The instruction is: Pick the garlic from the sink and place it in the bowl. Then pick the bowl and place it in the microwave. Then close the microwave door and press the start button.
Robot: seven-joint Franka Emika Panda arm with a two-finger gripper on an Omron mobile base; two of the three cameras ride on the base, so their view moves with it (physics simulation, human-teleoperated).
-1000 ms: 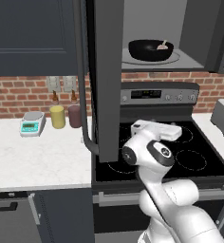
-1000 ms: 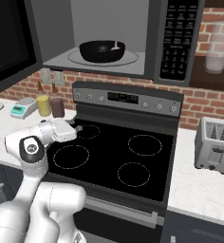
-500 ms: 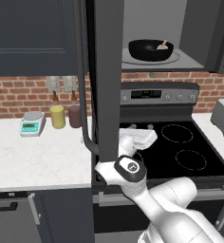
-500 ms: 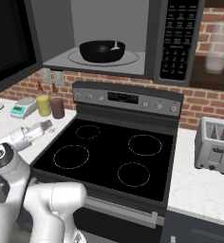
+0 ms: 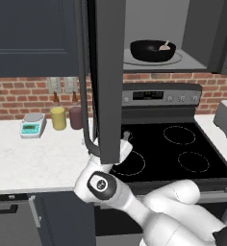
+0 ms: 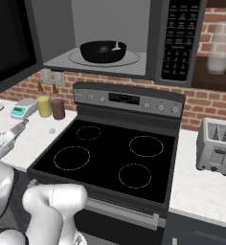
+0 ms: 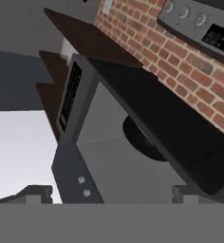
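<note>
Two dark finger tips of the gripper (image 7: 111,192) stand wide apart with nothing between them, low beside the front of the stove (image 6: 110,158). Just beyond, the microwave door (image 5: 108,77) hangs swung out, a wide dark-grey panel seen nearly edge-on from the left base camera, its long dark bar handle running down the near edge. Behind it the microwave (image 6: 110,43) sits above the stove with a light grey cavity and a side panel of small buttons. Inside, on the round glass turntable, rests the bowl (image 6: 103,51), wide, shallow and plain black. Within the bowl lies the garlic (image 6: 117,46), a small pale pinkish-white bulb near the right rim.
</note>
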